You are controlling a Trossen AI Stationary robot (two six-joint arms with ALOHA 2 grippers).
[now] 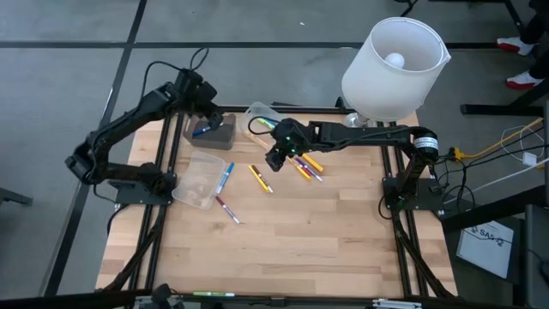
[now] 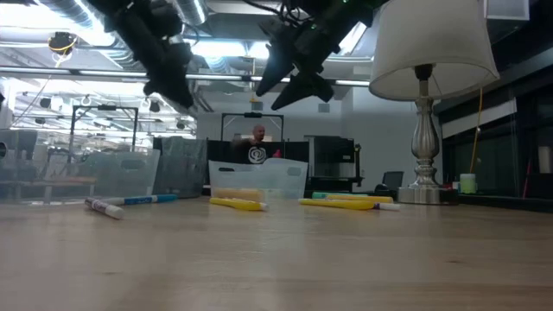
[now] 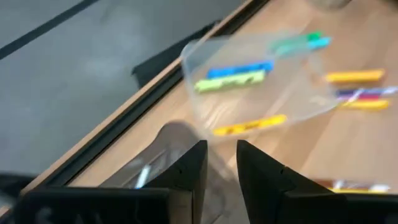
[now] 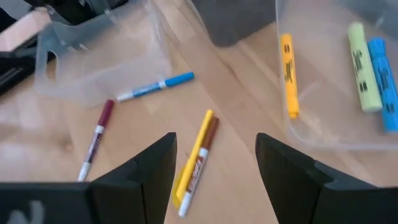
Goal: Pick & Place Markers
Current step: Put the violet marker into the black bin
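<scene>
Below the spread right end effector lie a yellow marker and brown marker on the desk, approach step, next descend and pinch one.

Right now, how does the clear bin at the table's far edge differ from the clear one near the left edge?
The far bin holds yellow, green and blue markers; the left bin looks empty. The far bin sits upright, and the left one does too. Both are clear plastic.

Overhead looks straight down, low camera level across the table; both wrist cameras share one clear container.
</scene>
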